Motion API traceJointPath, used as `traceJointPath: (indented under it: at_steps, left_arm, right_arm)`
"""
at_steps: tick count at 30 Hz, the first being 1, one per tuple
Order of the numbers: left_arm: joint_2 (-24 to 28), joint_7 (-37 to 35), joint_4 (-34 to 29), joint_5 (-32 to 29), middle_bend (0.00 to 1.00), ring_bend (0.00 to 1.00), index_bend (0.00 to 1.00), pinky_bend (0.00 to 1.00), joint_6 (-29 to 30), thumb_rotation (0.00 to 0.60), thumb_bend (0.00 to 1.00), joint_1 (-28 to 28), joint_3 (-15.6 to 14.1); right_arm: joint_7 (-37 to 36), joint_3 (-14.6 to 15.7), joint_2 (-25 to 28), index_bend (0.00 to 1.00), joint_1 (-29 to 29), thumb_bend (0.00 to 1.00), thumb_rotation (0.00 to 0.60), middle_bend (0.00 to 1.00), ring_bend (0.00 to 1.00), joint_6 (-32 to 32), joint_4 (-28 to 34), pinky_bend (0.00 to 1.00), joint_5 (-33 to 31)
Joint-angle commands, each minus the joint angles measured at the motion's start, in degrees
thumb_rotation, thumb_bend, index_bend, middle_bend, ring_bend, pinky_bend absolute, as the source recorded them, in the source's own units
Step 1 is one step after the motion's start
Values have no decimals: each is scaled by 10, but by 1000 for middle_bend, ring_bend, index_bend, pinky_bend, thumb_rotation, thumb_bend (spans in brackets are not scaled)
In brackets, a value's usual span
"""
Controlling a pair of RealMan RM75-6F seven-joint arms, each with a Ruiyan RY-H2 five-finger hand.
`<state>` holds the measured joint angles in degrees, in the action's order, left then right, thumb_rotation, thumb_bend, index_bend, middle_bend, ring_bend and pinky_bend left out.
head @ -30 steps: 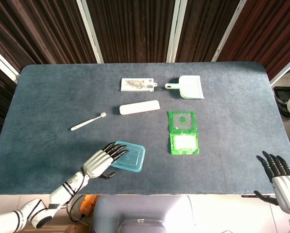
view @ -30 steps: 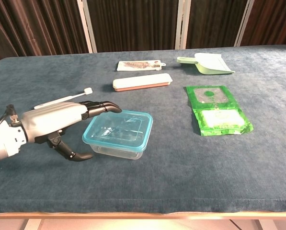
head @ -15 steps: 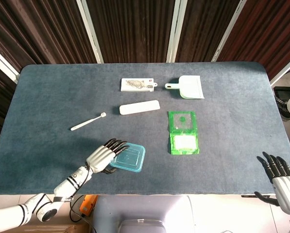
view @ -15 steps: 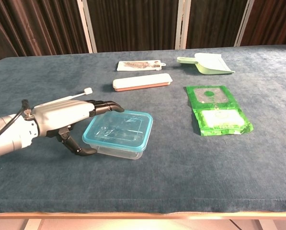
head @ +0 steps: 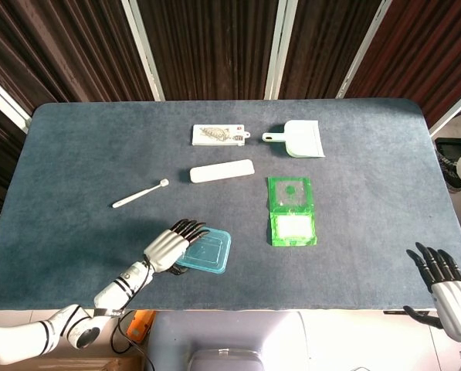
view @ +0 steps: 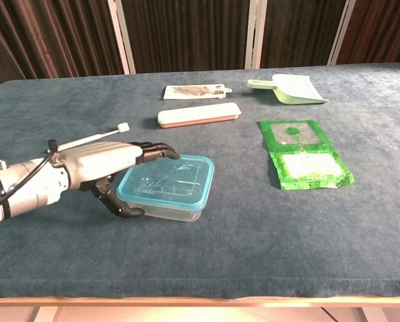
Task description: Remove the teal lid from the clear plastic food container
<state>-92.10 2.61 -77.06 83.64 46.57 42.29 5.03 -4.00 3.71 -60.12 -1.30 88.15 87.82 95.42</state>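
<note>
The teal lid [view: 167, 176] sits seated on the clear plastic food container [view: 163, 201], which rests on the desk [view: 253, 235] near its front edge, left of centre. Your left hand [view: 104, 166] straddles the container's left end: the fingers [view: 158, 150] lie extended over the lid's far left corner while the thumb curls low against the side wall, a placement that seems meant to hook the rim from both sides. Whether it grips anything yet, you cannot tell; the lid looks unlifted. Your right hand [head: 446, 286] hangs off the desk's front right corner, fingers spread and holding nothing, so the container has no brace. Beyond lie a green packet [view: 302, 153], a toothbrush [view: 89, 138], a long white case [view: 198, 115], a printed box [view: 194, 91] and a pale dustpan [view: 290, 89], all well apart from your work.
</note>
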Motion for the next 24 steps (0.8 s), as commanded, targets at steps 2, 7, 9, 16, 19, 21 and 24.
traceJointPath:
  at_steps: [2, 7, 9, 16, 19, 21, 24]
  left_arm:
    - [-10, 19, 5, -20, 25, 1, 0, 29, -2, 600, 264, 5, 6]
    - [-20, 34, 6, -28, 358, 222, 0, 298, 8, 600, 271, 4, 5]
    - [-24, 37, 2, -27, 464, 321, 0, 422, 18, 600, 278, 2, 2]
    - [-52, 60, -7, -22, 664, 510, 0, 641, 60, 600, 291, -11, -5]
    - [-66, 75, -9, -23, 676, 518, 0, 652, 70, 600, 292, -14, -7]
    - [-75, 82, -11, -23, 680, 523, 0, 655, 76, 600, 297, -17, -9]
    - [-85, 98, -10, -23, 685, 530, 0, 661, 82, 600, 303, -18, -11]
  right_arm:
    - [2, 0, 0, 0, 1, 215, 600, 0, 0, -1, 0, 0, 0]
    - [8, 0, -3, 0, 4, 215, 600, 0, 0, -4, 2, 0, 5]
    - [16, -1, -6, 0, 8, 215, 600, 0, 0, -6, 2, 0, 8]
    - [79, -19, -21, 0, 66, 215, 600, 0, 0, -57, 13, 0, 43]
    - [83, -31, -34, 10, 112, 215, 600, 0, 0, -97, 15, 0, 65]
    - [79, -39, -50, 66, 143, 215, 600, 0, 0, -123, 8, 0, 78]
    - [64, -47, -80, 173, 184, 215, 600, 0, 0, -157, -8, 0, 90]
